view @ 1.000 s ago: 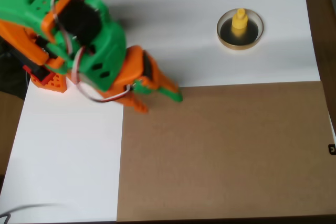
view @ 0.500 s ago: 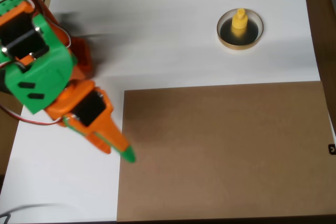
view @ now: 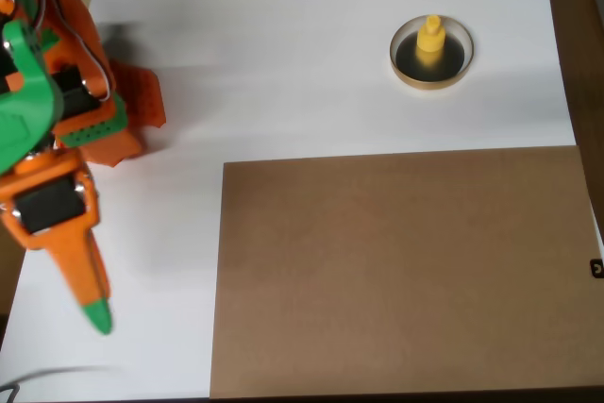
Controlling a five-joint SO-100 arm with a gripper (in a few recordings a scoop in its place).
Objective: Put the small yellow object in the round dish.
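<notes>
Up near the top right of the brown cardboard sheet [view: 396, 271], on the white table [view: 283, 92], the small yellow object [view: 431, 38] stands upright inside the round dish [view: 431, 54]. Well apart, off the sheet's left edge, the orange-and-green gripper [view: 94, 313] points downward in the overhead view, holding nothing; whether its jaws are parted I cannot tell.

Arm: green and orange, at the left edge of the overhead view — base at upper left, links reaching down the picture.
Wrist: an orange block with a dark inset, below the green link.
Gripper [view: 96, 313]: points down and slightly right, orange finger with a green tip — whether the jaws are parted I cannot tell, holding nothing.
</notes>
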